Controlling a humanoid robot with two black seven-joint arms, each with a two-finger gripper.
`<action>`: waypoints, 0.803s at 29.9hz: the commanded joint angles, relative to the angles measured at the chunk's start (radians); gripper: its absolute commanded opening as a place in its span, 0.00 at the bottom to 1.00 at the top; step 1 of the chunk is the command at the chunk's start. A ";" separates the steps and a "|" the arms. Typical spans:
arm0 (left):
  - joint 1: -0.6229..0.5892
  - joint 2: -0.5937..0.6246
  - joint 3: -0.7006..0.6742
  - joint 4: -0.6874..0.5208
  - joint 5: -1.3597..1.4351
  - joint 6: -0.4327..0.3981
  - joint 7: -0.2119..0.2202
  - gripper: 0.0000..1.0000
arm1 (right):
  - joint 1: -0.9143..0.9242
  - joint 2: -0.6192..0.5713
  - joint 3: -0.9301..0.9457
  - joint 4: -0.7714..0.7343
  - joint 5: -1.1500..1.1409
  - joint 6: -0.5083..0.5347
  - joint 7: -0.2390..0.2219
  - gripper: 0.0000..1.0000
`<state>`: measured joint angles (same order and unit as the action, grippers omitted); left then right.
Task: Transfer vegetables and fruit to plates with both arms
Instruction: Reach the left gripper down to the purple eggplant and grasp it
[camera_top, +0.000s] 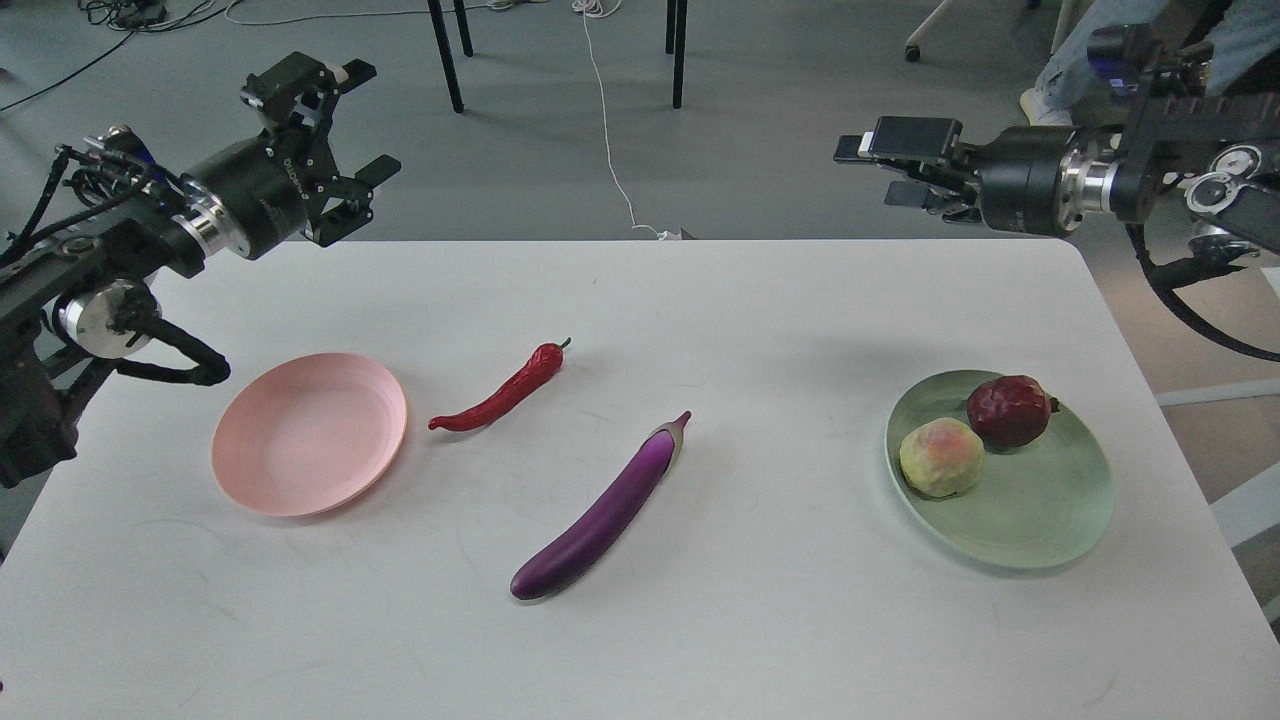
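Nearest me, the eggplant (605, 511) lies slantwise on the white desk (760, 320), cap toward the far right; the red chili (505, 392) lies beyond it, stem far-right, tail just beside the pink plate (308, 433). Both sit closer to my left gripper (335, 135), which hangs empty, fingers spread, over the far left corner. Pomegranate (1008, 410) and yellow-green fruit (940, 457) already rest on the green plate (1040, 520). My right gripper (885, 170) holds nothing; its spread I cannot tell. Beyond: grey floor, cables.
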<state>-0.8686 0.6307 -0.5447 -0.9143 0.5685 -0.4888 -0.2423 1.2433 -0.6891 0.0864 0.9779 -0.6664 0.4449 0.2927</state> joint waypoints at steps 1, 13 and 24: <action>0.007 0.004 0.005 -0.125 0.345 0.000 0.003 0.98 | -0.140 0.014 0.165 -0.053 0.040 0.000 0.008 0.99; 0.144 -0.006 0.118 -0.460 1.155 0.245 0.006 0.97 | -0.266 0.207 0.384 -0.440 0.477 -0.023 0.011 0.99; 0.157 0.026 0.302 -0.506 1.472 0.311 0.012 0.97 | -0.370 0.223 0.493 -0.556 0.800 0.044 -0.012 0.99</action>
<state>-0.7104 0.6659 -0.2541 -1.4222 1.9958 -0.1726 -0.2328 0.9194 -0.4579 0.5534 0.4208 0.0785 0.4853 0.2807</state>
